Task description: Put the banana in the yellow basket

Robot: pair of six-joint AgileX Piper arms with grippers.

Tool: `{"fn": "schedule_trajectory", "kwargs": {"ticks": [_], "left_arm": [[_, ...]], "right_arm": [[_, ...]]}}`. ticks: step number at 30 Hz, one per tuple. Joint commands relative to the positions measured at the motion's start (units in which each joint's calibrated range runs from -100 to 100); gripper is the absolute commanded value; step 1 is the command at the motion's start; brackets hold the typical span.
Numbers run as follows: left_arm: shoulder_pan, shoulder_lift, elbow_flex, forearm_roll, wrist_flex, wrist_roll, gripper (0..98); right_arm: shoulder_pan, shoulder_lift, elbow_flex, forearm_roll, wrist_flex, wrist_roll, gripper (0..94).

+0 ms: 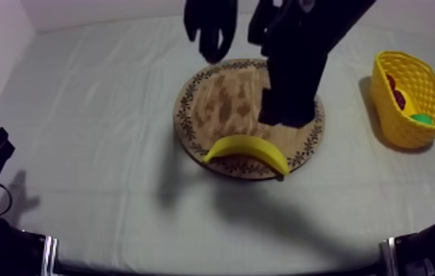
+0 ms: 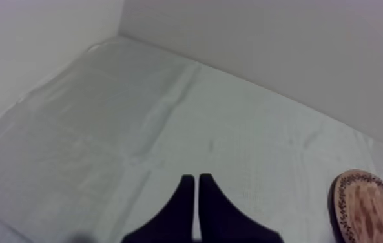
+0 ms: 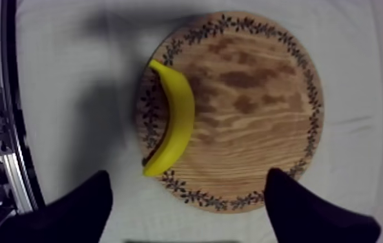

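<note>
Left claw rests clenched. The curved yellow banana lies along the near rim of the round patterned wooden board, tip overhanging; the released right claw above, descending off-centre, could shove it onto the desk.

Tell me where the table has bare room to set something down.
Widest: bare cloth between the wooden board and the left gripper. Also the strip between board and yellow basket. Crowded: the board, banana on its rim, right gripper above.

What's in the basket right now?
The basket holds a dark red thing and a green thing; its wall covers the rest of them, so their kinds are unclear.
</note>
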Motion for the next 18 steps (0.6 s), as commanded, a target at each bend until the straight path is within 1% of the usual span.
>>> {"fn": "schedule_trajectory", "kwargs": {"ticks": [1, 11, 18], "left_arm": [[0.0, 0.0, 0.0, -0.01, 0.0, 0.0, 0.1], [0.0, 0.0, 0.0, -0.01, 0.0, 0.0, 0.1], [0.0, 0.0, 0.0, -0.01, 0.0, 0.0, 0.1]], "right_arm": [[0.1, 1.4, 2.1, -0.1, -1.5, -0.1, 84.3], [0.4, 9.4, 11.0, -0.3, -10.3, -0.2, 83.8], [0.4, 15.6, 13.6, -0.1, -16.5, 0.0, 82.0]]}}
